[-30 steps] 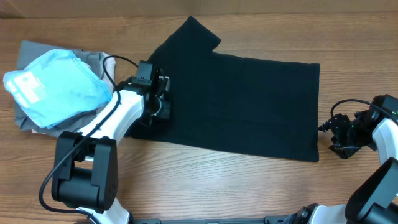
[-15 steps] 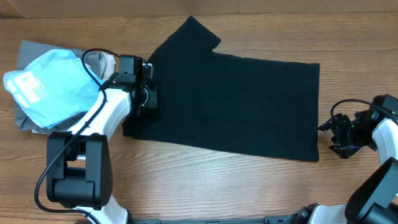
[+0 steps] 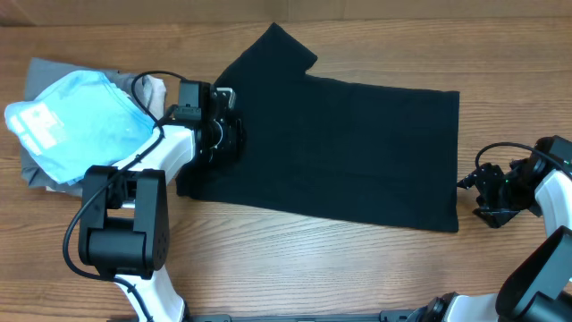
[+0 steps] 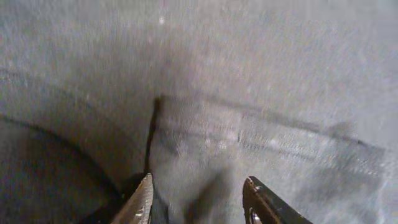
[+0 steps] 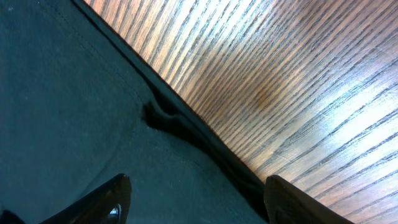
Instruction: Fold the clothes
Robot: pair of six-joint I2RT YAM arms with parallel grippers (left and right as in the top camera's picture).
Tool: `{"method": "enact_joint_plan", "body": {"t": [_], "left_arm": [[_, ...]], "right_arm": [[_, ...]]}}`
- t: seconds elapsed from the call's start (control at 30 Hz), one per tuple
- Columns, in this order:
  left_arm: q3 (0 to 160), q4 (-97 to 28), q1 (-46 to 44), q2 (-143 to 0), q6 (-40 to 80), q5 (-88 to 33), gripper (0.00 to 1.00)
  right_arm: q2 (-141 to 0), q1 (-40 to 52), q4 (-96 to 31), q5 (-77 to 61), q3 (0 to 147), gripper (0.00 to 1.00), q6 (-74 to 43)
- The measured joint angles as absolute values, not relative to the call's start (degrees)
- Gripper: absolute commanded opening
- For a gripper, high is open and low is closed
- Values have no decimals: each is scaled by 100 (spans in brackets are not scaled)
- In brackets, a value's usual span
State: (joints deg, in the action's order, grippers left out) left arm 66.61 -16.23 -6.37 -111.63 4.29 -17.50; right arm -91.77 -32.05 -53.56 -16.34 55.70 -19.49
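Note:
The clothes, a black T-shirt (image 3: 357, 143), lie flat across the middle of the table, one sleeve (image 3: 277, 49) pointing to the back. My left gripper (image 3: 225, 134) hovers over the shirt's left end, jaws open. In the left wrist view the left gripper (image 4: 199, 202) has only flat black fabric (image 4: 249, 74) and a stitched hem (image 4: 267, 134) below it, nothing pinched. My right gripper (image 3: 466, 190) sits at the shirt's right edge. The right wrist view shows the right gripper (image 5: 199, 202) open above that edge of the shirt (image 5: 62, 112).
A light blue garment (image 3: 80, 125) rests on grey folded garments (image 3: 40, 72) at the left, just behind the left arm. Bare wooden table (image 3: 313, 259) runs along the front and beside the right gripper (image 5: 280, 74).
The left gripper drew the shirt's left end out leftward, straightening the front left corner, opened its jaws, then shifted slightly back to the right. The right arm has not moved.

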Motion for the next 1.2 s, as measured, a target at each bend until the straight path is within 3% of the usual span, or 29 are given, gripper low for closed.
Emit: {"method": "enact_joint_plan", "body": {"t": [0.27,0.43,0.7,1.2], "left_arm": [[6681,-1470,-633,-11168,454,-1761,51],[6681,-1446,-633,-11168,456,-1614,45],[6681,-1188,-633,-11205,456,-1431,51],[6683,-1140,-633,-11437,456,-1400,39]], "right_arm": [[-9177,-3205,-5317,-1632,5570,72,-1949],[-9177,-3205,-5315,-1632,5570,72,-1949],[-9177,-3205,-5310,-1673,5570,73,-1946],[-9177,-3205,-5315,-1719,5570,72,-1949]]}}
